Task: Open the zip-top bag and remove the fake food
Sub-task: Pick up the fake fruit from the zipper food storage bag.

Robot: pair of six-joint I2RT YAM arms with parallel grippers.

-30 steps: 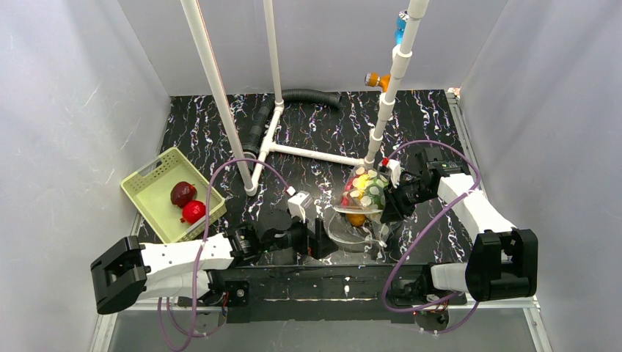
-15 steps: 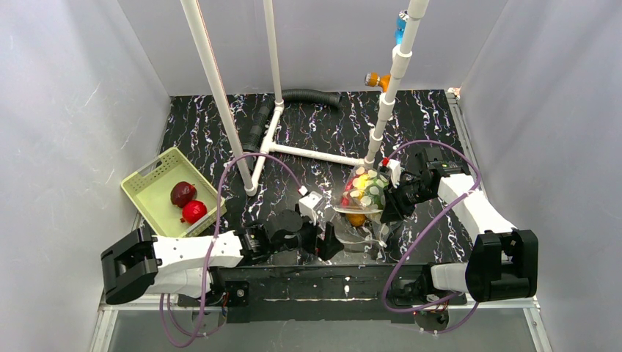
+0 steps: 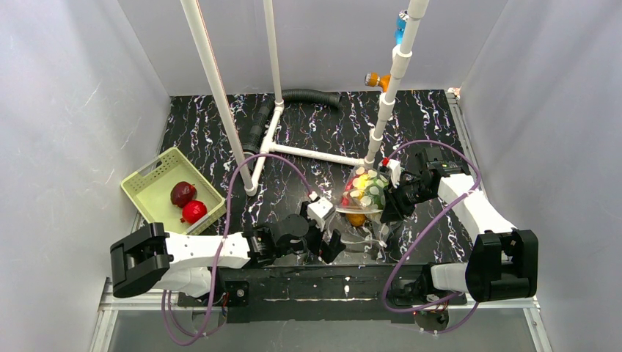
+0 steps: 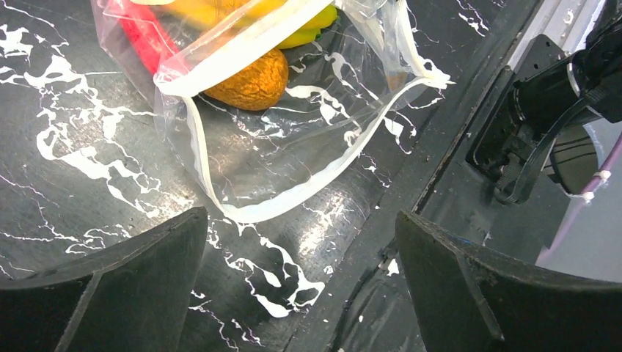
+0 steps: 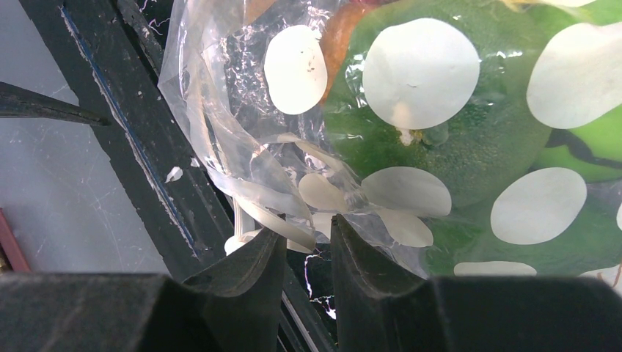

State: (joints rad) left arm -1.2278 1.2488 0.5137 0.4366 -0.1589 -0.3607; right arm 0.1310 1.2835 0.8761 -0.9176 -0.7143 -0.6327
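The zip-top bag [image 3: 364, 192], clear with pale round dots, rests tilted on the black table right of centre, its mouth facing the near edge. In the left wrist view the bag [image 4: 293, 147] gapes open inside its white zip rim, with an orange fruit [image 4: 249, 77], a red chili [image 4: 143, 37] and a yellow banana [image 4: 213, 11] inside. My left gripper [image 3: 328, 246] [image 4: 301, 216] is wide open and empty just in front of the mouth. My right gripper [image 3: 387, 209] [image 5: 308, 229] is part open at the bag's edge beside a green piece [image 5: 440, 139].
A pale green basket [image 3: 147, 174] at the left holds a dark red fruit [image 3: 182, 193] and a red one [image 3: 194, 211]. White pipes [image 3: 293, 150] and a black hose [image 3: 308, 95] lie behind the bag. The table's black front rail [image 4: 469, 95] runs close to the bag's mouth.
My left arm has swung to the right, bringing its open gripper up to the bag's mouth. The right gripper and the bag have not moved.
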